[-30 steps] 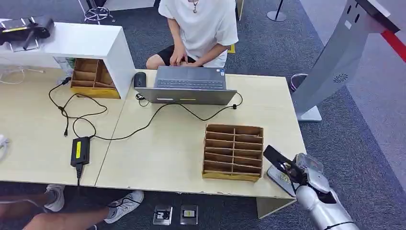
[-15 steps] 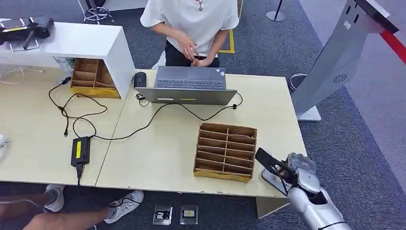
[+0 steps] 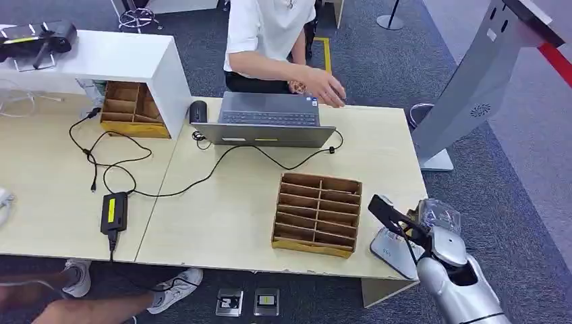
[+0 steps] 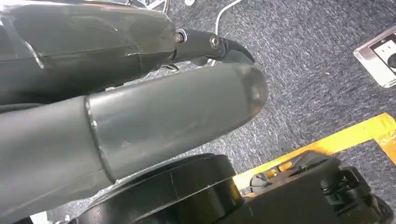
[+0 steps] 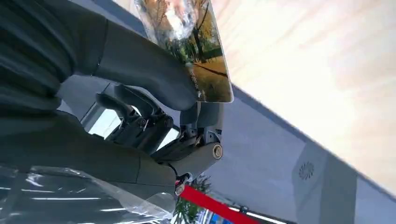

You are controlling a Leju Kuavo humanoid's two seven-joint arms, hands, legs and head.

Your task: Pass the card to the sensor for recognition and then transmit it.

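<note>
My right hand point(image 3: 432, 233) hovers at the table's front right corner and pinches a card point(image 3: 383, 210) that looks dark from above. The right wrist view shows the card's point(image 5: 196, 51) printed photo face, with the thumb of that hand point(image 5: 154, 93) pressed on it. Just under the card a flat grey sensor pad point(image 3: 388, 251) lies on the table corner. My left hand point(image 4: 154, 116) hangs over the carpet and holds nothing, its thumb and fingers stretched out.
A wooden divided organizer point(image 3: 317, 212) stands just left of the card. Behind it sit a laptop point(image 3: 266, 121) and cables. A person point(image 3: 270, 34) stands behind the table, one hand point(image 3: 324, 88) reaching over the laptop. A tall grey kiosk point(image 3: 472, 88) stands at right.
The person has stood up and stretched a hand out over the laptop. The organizer has slid a little to the left. My right hand with the card sits slightly further right and higher.
</note>
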